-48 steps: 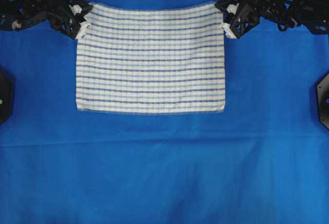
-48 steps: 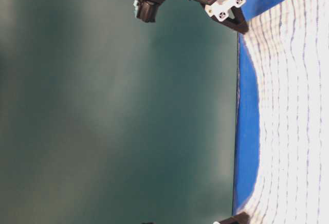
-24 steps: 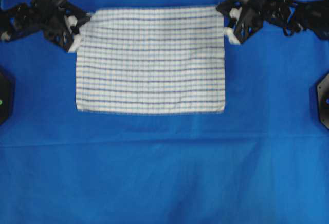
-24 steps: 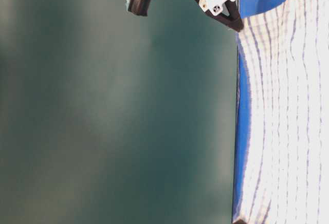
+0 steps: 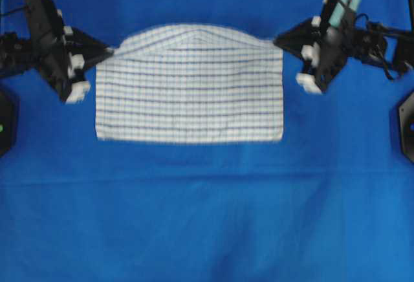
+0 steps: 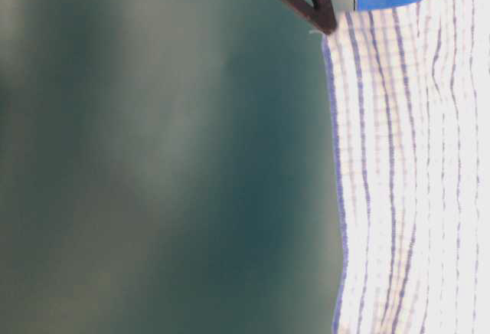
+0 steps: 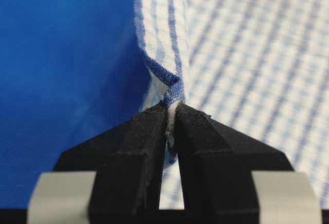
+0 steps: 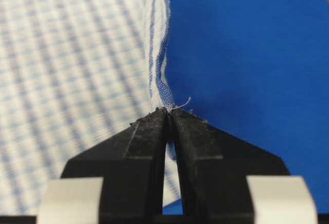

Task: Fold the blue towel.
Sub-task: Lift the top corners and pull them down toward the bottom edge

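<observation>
A blue towel [image 5: 189, 91], a rectangular white woven cloth crossed by thin dark-blue and pale-blue stripes in a faint check, lies in the upper middle of the overhead view. Its near edge and lower part rest flat, while its far edge is raised off the surface and bows upward in a soft arch with a small peak at its centre. The left gripper [image 5: 108, 52] is clenched on the far left corner; the left wrist view shows its two black fingers [image 7: 136, 152] pressed together on a bunched, hemmed tip of cloth. The right gripper [image 5: 279, 39] is likewise clamped on the far right corner, its black fingers [image 8: 203, 149] pinching the woven hem, from which a loose thread curls. Beneath everything spreads a large plain blue cloth [image 5: 207, 211], smooth with a few shallow creases. In the table-level view, which appears turned on its side, the towel hangs as a rippled sheet beside a blurred dark green background [image 6: 153, 158], and only the tip of one gripper shows at the top edge; which one cannot be told there. Dark fixtures [image 5: 406, 123] are cut off at both side edges of the overhead view.
</observation>
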`<act>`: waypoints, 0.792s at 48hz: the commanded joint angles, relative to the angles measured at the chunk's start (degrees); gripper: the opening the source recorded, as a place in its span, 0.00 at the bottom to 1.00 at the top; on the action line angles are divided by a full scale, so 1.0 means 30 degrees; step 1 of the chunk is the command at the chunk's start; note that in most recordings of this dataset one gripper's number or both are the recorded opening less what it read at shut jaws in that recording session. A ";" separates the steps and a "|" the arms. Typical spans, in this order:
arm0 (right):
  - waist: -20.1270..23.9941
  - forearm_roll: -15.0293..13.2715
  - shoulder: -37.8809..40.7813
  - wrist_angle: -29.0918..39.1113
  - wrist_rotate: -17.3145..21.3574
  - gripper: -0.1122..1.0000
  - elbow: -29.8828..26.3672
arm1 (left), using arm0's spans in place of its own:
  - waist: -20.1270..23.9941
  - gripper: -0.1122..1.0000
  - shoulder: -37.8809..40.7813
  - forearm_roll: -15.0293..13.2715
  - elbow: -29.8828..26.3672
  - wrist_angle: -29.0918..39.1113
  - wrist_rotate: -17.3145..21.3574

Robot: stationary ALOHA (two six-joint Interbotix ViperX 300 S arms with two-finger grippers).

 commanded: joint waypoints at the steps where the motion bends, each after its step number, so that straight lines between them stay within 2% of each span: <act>1: 0.0645 0.0352 -0.1201 0.0176 0.0029 0.16 0.0264 | -0.0732 0.14 -0.0967 0.0029 0.0117 0.0117 -0.0088; 9: 0.1787 0.1055 -0.2227 0.0820 0.0088 0.16 0.0996 | -0.2373 0.14 -0.2637 0.0029 0.0703 0.0762 -0.0176; 21: 0.3311 0.1816 -0.2227 0.1758 0.0498 0.16 0.1113 | -0.4512 0.14 -0.3398 -0.0029 0.1172 0.1758 -0.0234; 38: 0.4336 0.1904 -0.1084 0.1787 0.1553 0.16 0.1055 | -0.4775 0.14 -0.2637 -0.0059 0.1230 0.2197 -0.0234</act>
